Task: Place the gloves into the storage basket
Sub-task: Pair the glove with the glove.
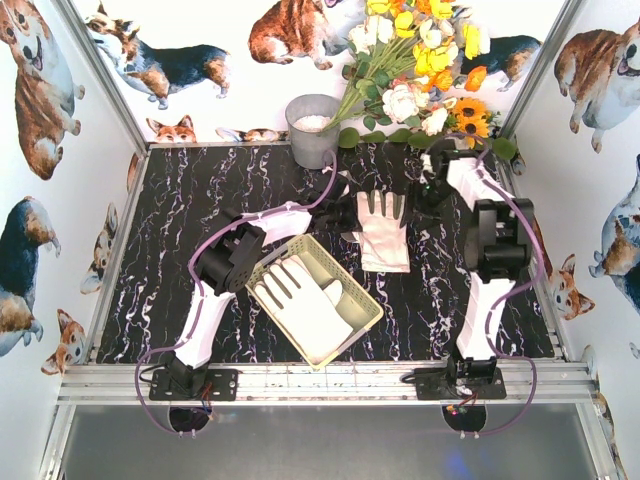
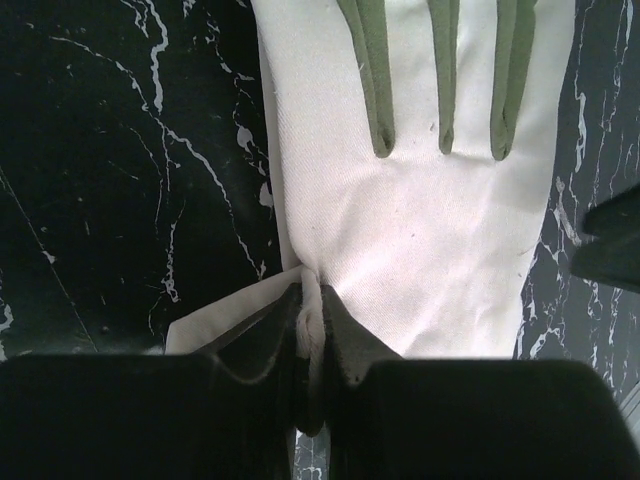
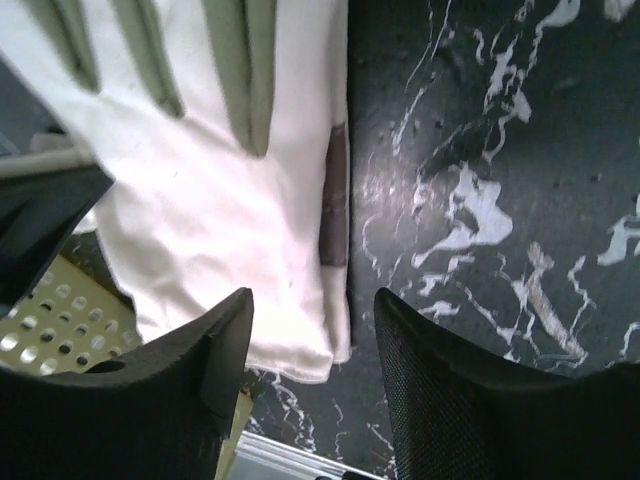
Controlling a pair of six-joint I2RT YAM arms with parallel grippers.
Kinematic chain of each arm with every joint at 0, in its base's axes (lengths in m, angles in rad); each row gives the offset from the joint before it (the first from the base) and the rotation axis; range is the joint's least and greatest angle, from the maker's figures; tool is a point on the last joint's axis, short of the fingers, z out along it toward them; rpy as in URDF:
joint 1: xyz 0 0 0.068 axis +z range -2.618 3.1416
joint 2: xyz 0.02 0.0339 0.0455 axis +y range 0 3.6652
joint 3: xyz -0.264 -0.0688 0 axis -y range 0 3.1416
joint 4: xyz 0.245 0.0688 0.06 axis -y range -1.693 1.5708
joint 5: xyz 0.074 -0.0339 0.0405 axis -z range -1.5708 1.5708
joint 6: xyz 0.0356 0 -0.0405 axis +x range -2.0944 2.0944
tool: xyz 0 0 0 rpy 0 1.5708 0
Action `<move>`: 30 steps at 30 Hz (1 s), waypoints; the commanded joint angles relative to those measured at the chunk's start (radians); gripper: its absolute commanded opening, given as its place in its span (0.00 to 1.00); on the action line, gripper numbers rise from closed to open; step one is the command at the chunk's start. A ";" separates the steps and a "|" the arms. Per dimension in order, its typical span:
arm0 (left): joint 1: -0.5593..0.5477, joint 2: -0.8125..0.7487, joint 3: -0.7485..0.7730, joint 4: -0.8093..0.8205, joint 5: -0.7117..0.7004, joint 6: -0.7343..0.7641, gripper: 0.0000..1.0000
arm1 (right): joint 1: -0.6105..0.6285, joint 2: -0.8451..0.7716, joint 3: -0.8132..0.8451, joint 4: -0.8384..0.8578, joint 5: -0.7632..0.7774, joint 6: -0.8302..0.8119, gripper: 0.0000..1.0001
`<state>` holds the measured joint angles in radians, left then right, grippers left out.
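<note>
We see the black marble table (image 1: 200, 200). The storage basket (image 1: 352, 277) sits diagonally on it by the left arm, with white gloves (image 1: 300, 300) lying inside. 1 loose glove (image 1: 383, 235) lies flat on the table just beyond the basket, between the 2 arms. Left gripper (image 2: 310, 300): jaws pinched tight on that glove's edge. Right gripper (image 3: 312, 310): jaws apart over the glove's other edge, gripping nothing.

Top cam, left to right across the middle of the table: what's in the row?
left arm → basket holding gloves → loose glove flat on the table → right arm
</note>
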<state>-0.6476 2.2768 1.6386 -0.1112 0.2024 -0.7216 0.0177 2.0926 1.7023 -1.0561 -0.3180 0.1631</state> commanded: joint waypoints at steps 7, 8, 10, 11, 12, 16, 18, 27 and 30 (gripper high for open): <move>0.011 0.015 0.016 -0.009 0.001 0.010 0.28 | -0.075 -0.161 -0.212 0.214 -0.263 0.044 0.57; 0.011 0.008 0.014 -0.012 -0.002 0.014 0.31 | -0.078 -0.159 -0.222 0.229 -0.279 0.049 0.57; 0.015 -0.013 0.009 -0.013 -0.012 0.032 0.39 | -0.085 -0.152 -0.236 0.254 -0.300 0.054 0.57; 0.018 -0.026 0.005 -0.015 -0.018 0.042 0.41 | -0.086 -0.149 -0.240 0.262 -0.304 0.056 0.56; 0.021 -0.038 0.003 -0.018 -0.023 0.052 0.44 | -0.088 -0.145 -0.245 0.265 -0.306 0.055 0.56; 0.042 -0.086 -0.005 -0.056 -0.052 0.088 0.53 | -0.096 -0.137 -0.258 0.278 -0.308 0.049 0.57; 0.050 -0.109 -0.013 -0.080 -0.067 0.105 0.58 | -0.100 -0.133 -0.267 0.294 -0.309 0.052 0.57; 0.060 -0.103 0.089 -0.131 -0.017 0.159 0.49 | -0.105 -0.082 -0.257 0.346 -0.339 0.089 0.57; 0.058 -0.064 0.107 -0.130 0.041 0.106 0.42 | -0.106 -0.068 -0.257 0.347 -0.330 0.093 0.57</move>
<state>-0.5838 2.1784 1.6947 -0.2367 0.1612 -0.5938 -0.0841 2.0159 1.4376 -0.7574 -0.6315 0.2420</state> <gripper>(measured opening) 0.438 0.569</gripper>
